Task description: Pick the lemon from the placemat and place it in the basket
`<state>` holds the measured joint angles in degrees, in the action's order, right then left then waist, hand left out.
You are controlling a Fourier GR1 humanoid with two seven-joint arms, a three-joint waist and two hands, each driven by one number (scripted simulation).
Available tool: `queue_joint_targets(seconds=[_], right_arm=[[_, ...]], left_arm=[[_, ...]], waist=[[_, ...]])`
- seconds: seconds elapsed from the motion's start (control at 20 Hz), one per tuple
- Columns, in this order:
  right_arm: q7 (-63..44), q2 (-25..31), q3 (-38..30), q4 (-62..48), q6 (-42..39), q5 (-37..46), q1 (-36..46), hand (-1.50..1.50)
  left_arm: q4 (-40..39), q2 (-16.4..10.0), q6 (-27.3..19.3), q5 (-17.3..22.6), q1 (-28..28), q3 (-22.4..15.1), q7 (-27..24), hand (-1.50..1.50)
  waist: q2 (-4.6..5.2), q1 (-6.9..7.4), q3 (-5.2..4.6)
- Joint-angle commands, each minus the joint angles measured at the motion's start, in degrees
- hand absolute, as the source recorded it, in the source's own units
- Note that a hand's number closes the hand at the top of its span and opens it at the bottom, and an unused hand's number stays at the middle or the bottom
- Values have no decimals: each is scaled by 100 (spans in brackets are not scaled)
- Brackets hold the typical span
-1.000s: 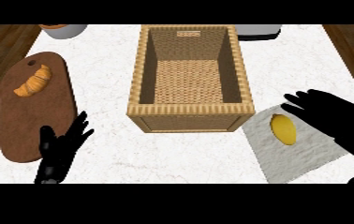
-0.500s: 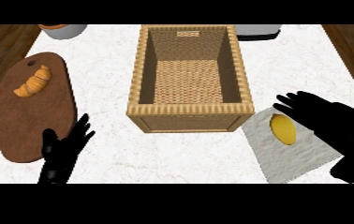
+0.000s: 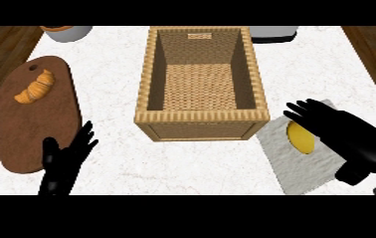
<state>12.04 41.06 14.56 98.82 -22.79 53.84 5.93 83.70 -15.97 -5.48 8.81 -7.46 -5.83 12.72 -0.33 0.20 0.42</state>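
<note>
The lemon (image 3: 300, 137) is a smooth yellow oval lying on the pale grey placemat (image 3: 297, 170), just right of the wicker basket (image 3: 198, 116). The right hand (image 3: 341, 132) overlaps its right side, fingers spread and not closed round it. The left hand (image 3: 62, 163) rests open at lower left, by a wooden board (image 3: 44, 127) with a croissant (image 3: 35, 87).

Woven wicker basket (image 3: 202, 125) left of the right robot hand (image 3: 339, 131); matt cloth placemat (image 3: 294, 168) beneath it; speckled stone-like worktop (image 3: 110, 95).
</note>
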Motion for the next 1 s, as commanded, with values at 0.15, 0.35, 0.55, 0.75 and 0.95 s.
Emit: queue_joint_targets(seconds=[0.15,0.35,0.55,0.75,0.95], right_arm=[[244,-431,65,-357,209,386,22,-150],[565,-631,82,-1128,546,681,294,-150],[387,-770,120,-1399,359,1017,591,-150],[160,-832,251,-1408,338,1410,344,-150],[206,-1202,229,-1814,515,1581,513,-150]], left_arm=[[-195,-50,240,4,-150,138,224,0],[-795,-131,511,114,288,455,2,0],[-330,280,114,-297,-51,30,98,0],[-10,207,143,-257,-94,105,460,0],[-512,137,433,-210,67,337,139,0]], waist=[[31,1,-41],[44,2,-42],[40,24,-41],[34,11,-41],[40,7,-42]])
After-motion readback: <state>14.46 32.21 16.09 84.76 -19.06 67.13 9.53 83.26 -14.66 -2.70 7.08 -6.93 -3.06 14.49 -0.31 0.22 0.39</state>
